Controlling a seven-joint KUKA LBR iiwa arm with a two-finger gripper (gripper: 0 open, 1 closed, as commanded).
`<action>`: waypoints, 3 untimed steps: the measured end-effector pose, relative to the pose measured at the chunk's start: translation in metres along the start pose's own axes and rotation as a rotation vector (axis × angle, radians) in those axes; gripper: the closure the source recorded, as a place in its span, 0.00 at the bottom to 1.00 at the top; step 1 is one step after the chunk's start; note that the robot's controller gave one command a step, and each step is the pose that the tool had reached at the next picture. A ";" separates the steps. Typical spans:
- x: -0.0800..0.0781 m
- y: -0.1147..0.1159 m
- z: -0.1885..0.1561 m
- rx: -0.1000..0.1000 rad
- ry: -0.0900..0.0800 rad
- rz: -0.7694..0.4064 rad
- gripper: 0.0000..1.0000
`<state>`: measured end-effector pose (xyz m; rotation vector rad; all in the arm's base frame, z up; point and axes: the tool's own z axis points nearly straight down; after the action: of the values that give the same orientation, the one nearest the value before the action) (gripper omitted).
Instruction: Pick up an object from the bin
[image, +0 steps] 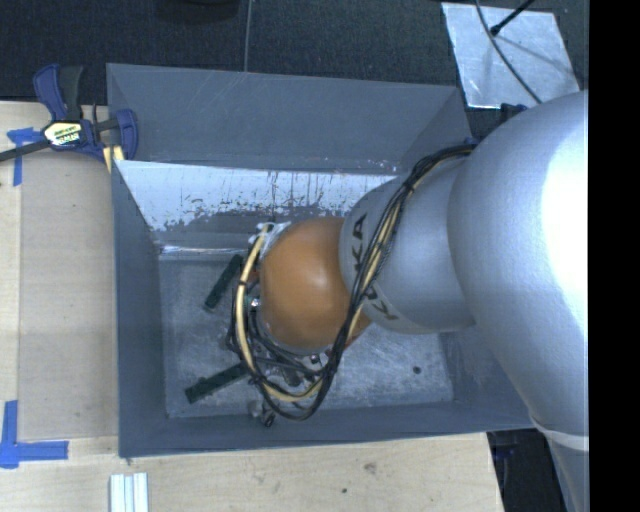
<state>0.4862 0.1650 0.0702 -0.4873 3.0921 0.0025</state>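
Dark stick (213, 384) lies near the bin's (140, 300) lower-left floor corner.

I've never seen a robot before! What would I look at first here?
First, the huge silver robot arm coming from the right, its round orange wrist cover looped with yellow and black cables over the middle of the grey metal bin. Left of it, one dark flat stick and another below it lie on the bin floor.

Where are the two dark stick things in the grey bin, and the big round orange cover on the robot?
upper dark flat stick (223, 282): camera view, on its middle.
lower dark flat stick (215, 383): camera view, on its middle.
round orange wrist cover (305, 285): camera view, on its domed top.
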 end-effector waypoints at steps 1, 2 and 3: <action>-0.023 0.045 -0.031 -0.002 0.005 -0.136 0.00; -0.014 0.012 -0.036 0.001 0.011 -0.123 0.00; -0.004 0.014 0.000 0.000 -0.001 -0.145 0.00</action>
<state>0.4860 0.1794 0.0704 -0.7096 3.0480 0.0018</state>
